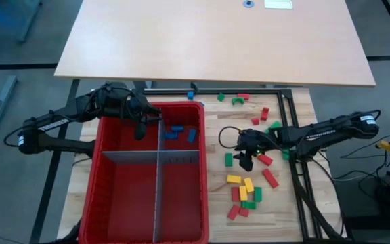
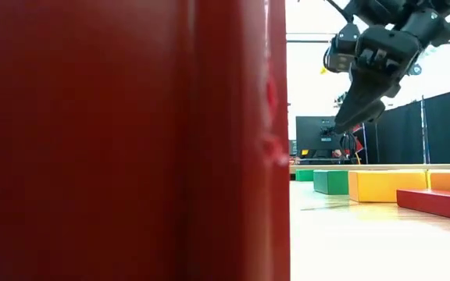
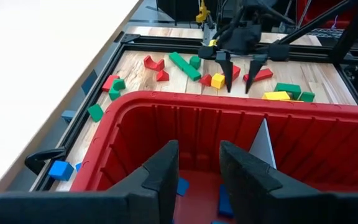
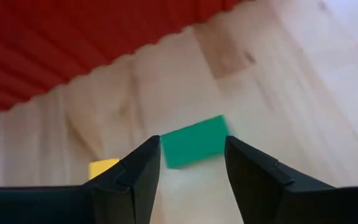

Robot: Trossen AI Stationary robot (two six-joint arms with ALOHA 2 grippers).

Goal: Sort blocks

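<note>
Light wood table (image 1: 215, 196) carrying a red bin (image 1: 114, 203) with grey dividers (image 1: 158, 190); blocks (image 1: 244, 190) scattered between the bin and the table's right edge, several blue ones in the bin's far right compartment. Right gripper (image 1: 244, 160) open, poised above a green block (image 4: 194, 142) lying between its fingers. Left gripper (image 1: 143, 126) open, empty, over the bin's far left compartment.

High view: angled down over the table (image 1: 296, 217), both arms in frame. Low view: at tabletop level, pressed close to the bin (image 2: 131, 140) wall, facing across the blocks (image 2: 387, 186) into the room. Left wrist view: forward over the bin rim toward the right gripper (image 3: 238, 74). Right wrist view: close above a green block (image 4: 194, 142) beside the bin.
</note>
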